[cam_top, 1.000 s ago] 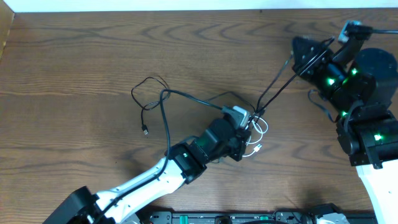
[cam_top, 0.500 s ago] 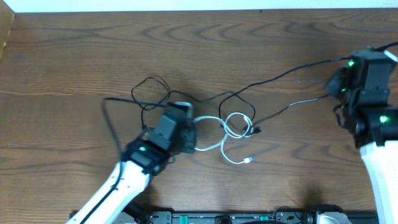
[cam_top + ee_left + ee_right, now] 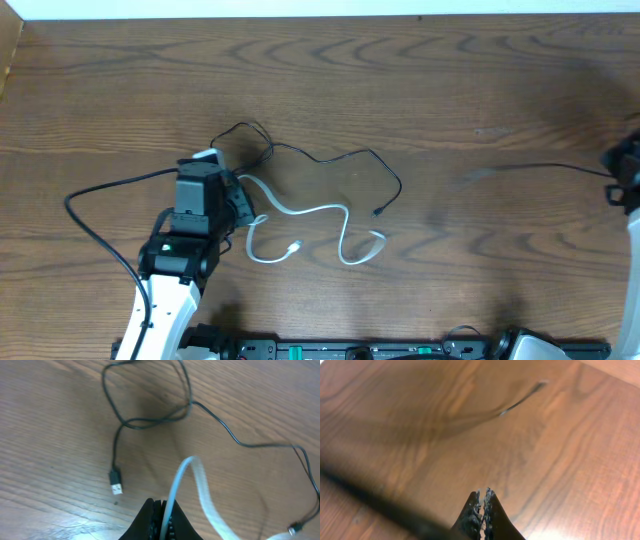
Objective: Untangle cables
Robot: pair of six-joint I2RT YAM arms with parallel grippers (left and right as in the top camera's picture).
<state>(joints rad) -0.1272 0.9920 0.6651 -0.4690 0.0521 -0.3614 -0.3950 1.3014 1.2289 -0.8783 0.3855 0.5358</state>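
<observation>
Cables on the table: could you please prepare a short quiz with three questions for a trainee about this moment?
1. True or false: the left fingers are shut on the white cable.
2. Fill the gap: the right fingers are shut and hold ____.
3. The black cable has a plug at the left of the left wrist view. It is: A) lying free on the table; B) clamped in the fingers; C) joined to the white cable.
Key: 1 true; 2 a black cable; 3 A.

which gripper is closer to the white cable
Left. The left gripper is shut on the white cable; the right gripper is far off at the right edge of the table.
</observation>
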